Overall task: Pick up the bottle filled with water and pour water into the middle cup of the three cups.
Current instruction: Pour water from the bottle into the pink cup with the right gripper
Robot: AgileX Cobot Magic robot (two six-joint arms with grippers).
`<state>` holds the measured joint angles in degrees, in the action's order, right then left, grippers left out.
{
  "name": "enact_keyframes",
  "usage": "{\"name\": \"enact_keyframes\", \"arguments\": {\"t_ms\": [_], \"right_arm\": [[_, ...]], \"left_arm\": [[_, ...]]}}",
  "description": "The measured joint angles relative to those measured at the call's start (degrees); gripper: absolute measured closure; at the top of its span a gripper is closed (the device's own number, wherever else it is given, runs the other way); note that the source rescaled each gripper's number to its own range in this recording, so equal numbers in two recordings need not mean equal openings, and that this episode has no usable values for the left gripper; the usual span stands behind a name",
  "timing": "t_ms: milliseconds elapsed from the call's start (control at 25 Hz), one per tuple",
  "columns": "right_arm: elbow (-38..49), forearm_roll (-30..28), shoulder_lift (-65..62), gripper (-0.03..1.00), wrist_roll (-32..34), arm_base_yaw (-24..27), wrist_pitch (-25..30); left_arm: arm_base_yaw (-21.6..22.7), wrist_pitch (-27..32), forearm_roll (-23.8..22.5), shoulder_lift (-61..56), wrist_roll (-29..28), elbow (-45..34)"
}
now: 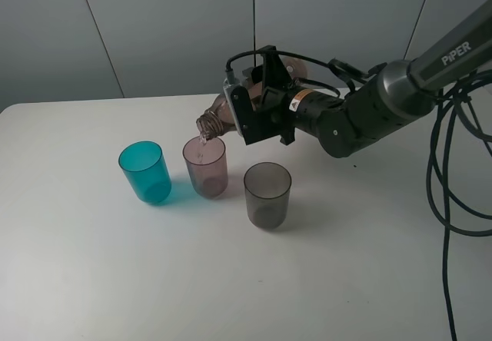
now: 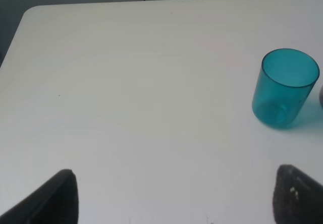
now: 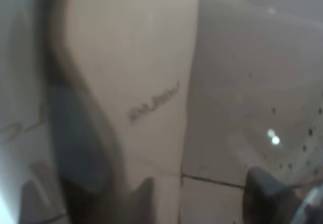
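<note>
In the exterior high view my right gripper (image 1: 246, 114) is shut on the smoky-brown bottle (image 1: 215, 124). It holds the bottle tipped almost level, with the neck pointing left and down. The bottle's mouth is just above the rim of the pinkish-mauve middle cup (image 1: 205, 167). The teal-blue cup (image 1: 145, 173) stands left of it and the smoky grey cup (image 1: 267, 195) right and nearer. The gripper hides most of the bottle's body. The right wrist view is a blurred close-up. My left gripper (image 2: 176, 204) is open and empty, well above the table; the teal-blue cup (image 2: 284, 88) is ahead of it.
The cups stand on a white table (image 1: 92, 264); its far left corner (image 2: 35, 12) shows in the left wrist view. The right arm's black cables (image 1: 453, 203) hang at the right side. A grey panelled wall (image 1: 154, 26) is behind.
</note>
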<state>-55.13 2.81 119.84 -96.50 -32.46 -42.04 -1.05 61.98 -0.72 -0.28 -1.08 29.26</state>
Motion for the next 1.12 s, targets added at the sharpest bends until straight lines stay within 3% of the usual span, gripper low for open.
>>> {"name": "enact_keyframes", "arguments": {"t_ms": [1120], "right_arm": [[0.00, 1.25, -0.23, 0.95, -9.13, 0.00, -0.88]], "left_arm": [[0.00, 0.00, 0.00, 0.00, 0.00, 0.00]]}}
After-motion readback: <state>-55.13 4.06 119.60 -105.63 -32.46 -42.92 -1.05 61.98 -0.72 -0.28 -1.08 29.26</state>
